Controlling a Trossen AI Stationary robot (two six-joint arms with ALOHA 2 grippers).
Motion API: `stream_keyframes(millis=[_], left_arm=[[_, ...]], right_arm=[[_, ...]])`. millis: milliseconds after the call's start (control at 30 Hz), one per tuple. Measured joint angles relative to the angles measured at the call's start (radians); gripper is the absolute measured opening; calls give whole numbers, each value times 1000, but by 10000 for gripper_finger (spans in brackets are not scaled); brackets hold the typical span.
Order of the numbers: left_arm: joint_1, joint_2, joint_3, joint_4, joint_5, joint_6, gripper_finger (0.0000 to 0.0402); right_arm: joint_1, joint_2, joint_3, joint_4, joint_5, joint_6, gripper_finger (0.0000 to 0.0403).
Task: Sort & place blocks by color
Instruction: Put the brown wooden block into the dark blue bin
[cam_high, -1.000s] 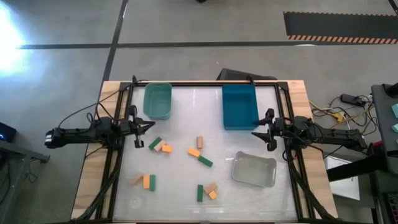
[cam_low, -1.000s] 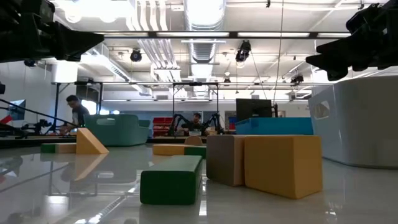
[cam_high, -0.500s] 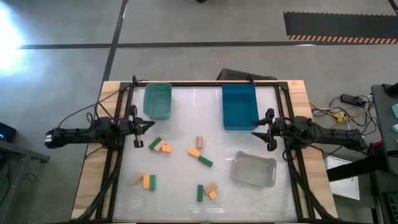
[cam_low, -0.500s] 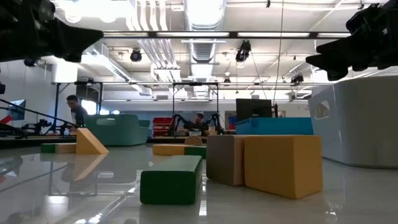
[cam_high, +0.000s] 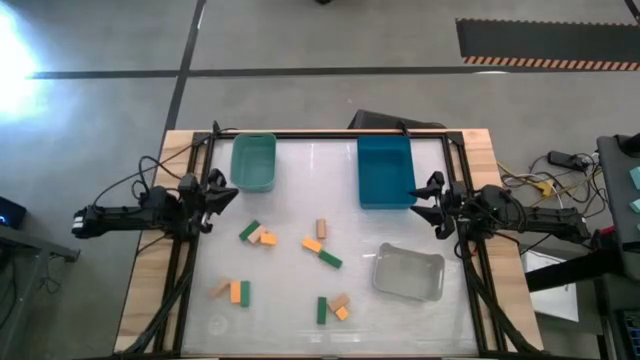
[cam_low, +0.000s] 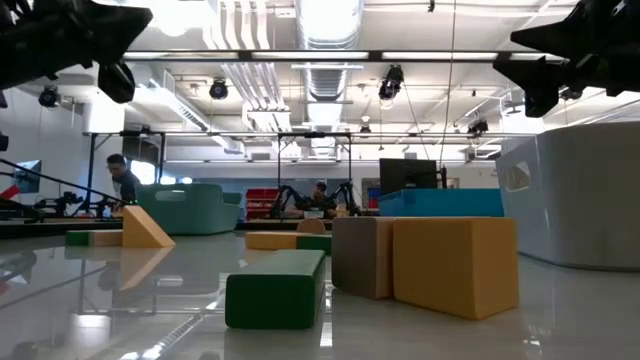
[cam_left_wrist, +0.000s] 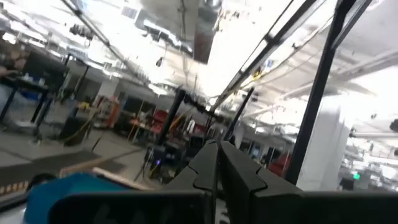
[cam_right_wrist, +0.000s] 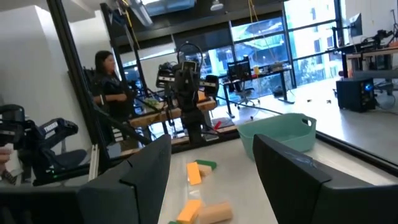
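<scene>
1. The glossy white tabletop (cam_high: 290, 190) carries the blocks (cam_high: 322, 258) scattered mid-table, none binned.
2. Left gripper (cam_high: 222, 193), fingers pressed together, has the green block (cam_high: 249, 231) closest, at its five o'clock, long axis diagonal.
3. Right gripper (cam_high: 428, 203) waits spread wide beside the blue bin (cam_high: 385, 170).

Bright overhead lights, glare on glossy table (cam_high: 300, 170), blurred left wrist view

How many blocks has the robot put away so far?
None that show. In the high view the teal bin, blue bin and clear bin look empty, and all the blocks lie loose on the table. Nothing is in hand: the left end effector is shut on nothing, the right end effector open. All the sorting is left.
</scene>
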Motion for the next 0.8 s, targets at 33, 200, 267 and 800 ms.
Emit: stream_keyframes(millis=[33,200,267,800], left_arm=[[0,5,0,3,-5,-1,1],[0,40,0,99,-94,0,1],[0,62,0,127,-100,0,1],[0,307,52,297,-105,14,1]], right_arm=[[0,0,0,0,0,0,219],[0,0,0,3,0,2,219],[0,0,0,3,0,0,219],[0,0,0,29,420,-47,219]])
